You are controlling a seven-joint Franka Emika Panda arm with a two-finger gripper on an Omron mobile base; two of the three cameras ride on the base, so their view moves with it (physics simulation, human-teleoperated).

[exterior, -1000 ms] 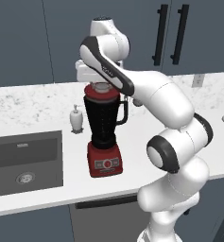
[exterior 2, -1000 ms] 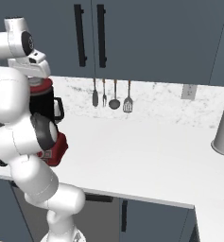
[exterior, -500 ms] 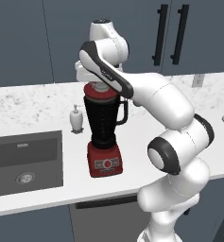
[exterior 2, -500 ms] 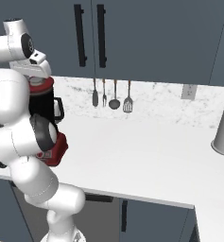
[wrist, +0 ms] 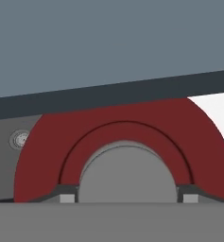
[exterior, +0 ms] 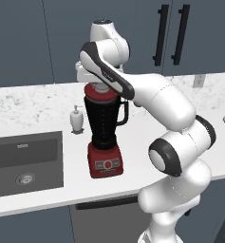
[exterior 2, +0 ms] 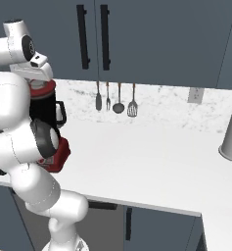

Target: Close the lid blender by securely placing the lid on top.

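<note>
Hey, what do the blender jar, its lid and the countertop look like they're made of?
Blender jar: dark, smooth, faintly see-through, so probably tinted plastic or glass. The lid: matte red, no shine, likely plastic, with a plain grey knob of unclear material. The countertop: plain, even white, of unclear material.

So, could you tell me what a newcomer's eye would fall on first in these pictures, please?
First the blender, a dark jar on a red base, standing on the white counter beside the sink. Then the red lid on the jar's top, with the tool right over it, its fingertips either side of the grey knob.
</note>
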